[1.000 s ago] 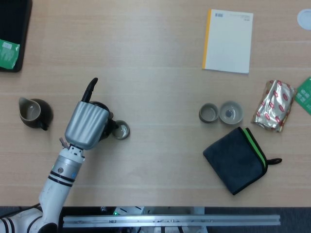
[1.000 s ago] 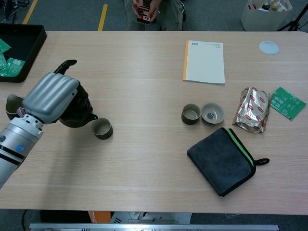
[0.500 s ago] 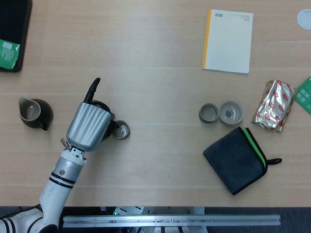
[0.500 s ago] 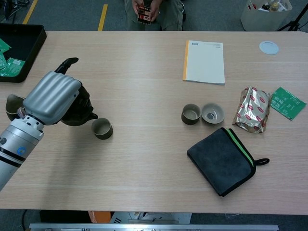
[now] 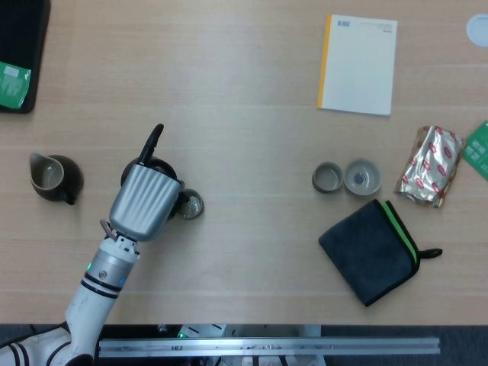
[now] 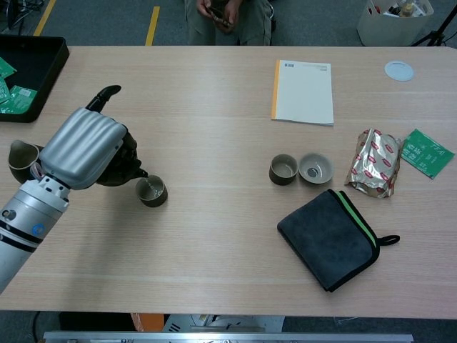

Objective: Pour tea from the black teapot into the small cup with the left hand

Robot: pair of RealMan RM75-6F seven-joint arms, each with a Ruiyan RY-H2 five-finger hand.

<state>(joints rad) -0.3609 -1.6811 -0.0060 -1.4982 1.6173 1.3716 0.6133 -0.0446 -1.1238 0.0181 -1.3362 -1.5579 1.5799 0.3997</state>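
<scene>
My left hand (image 5: 145, 201) (image 6: 86, 148) grips the black teapot (image 6: 123, 163), which is mostly hidden behind the hand's silver back. Only the pot's dark body edge (image 5: 155, 165), spout and long black handle (image 5: 152, 142) (image 6: 103, 97) stick out beyond the hand. The pot is tipped toward the small olive cup (image 5: 191, 206) (image 6: 151, 191), its spout right at the cup's left rim. The cup stands upright on the table, and liquid shows inside it in the chest view. My right hand is in neither view.
A dark pitcher (image 5: 53, 177) (image 6: 20, 156) stands left of my hand. Two more small cups (image 5: 329, 178) (image 5: 361, 177) sit mid-right, beside a dark folded cloth (image 5: 371, 249), a foil packet (image 5: 431, 165) and a notebook (image 5: 357, 64). A black tray (image 6: 21, 75) occupies the far left corner.
My left hand has shifted right and toward the cup, tipping the teapot further; the spout now reaches the cup's rim and liquid appears in the cup.
</scene>
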